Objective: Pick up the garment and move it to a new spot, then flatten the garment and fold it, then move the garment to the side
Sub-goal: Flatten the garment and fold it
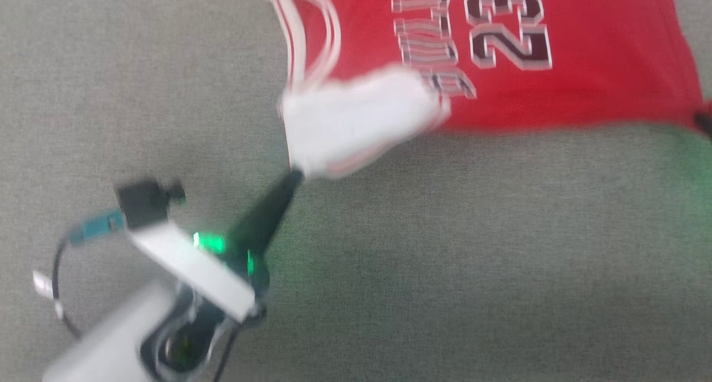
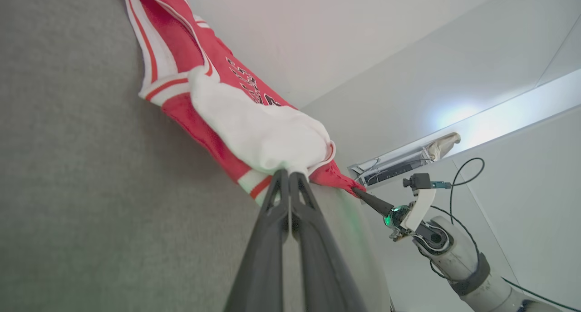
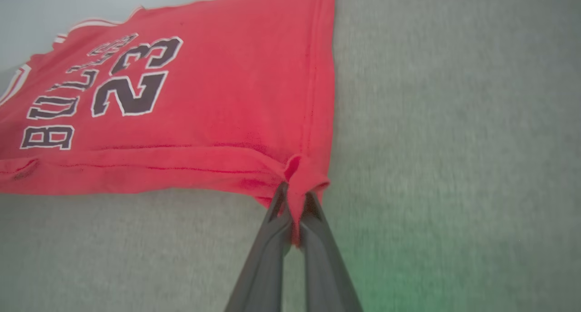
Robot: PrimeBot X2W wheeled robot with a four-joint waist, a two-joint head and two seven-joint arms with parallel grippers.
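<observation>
The garment (image 1: 584,65) is a red jersey with a black "23", spread along the top of the head view on a grey surface. Its white fabric section (image 1: 356,120) bunches at the jersey's lower left corner. My left gripper (image 1: 295,175) reaches up from the lower left and is shut on that white section, seen close in the left wrist view (image 2: 289,173). My right gripper (image 3: 295,198) is shut on the red hem corner of the garment (image 3: 227,98), which is pulled slightly taut between both grips. The right gripper (image 2: 358,192) also appears in the left wrist view, pinching the red corner.
A grey felt-like surface (image 1: 445,259) lies under the jersey and stretches toward me. In the left wrist view, pale walls and a ledge (image 2: 408,160) holding some items stand beyond the surface's edge.
</observation>
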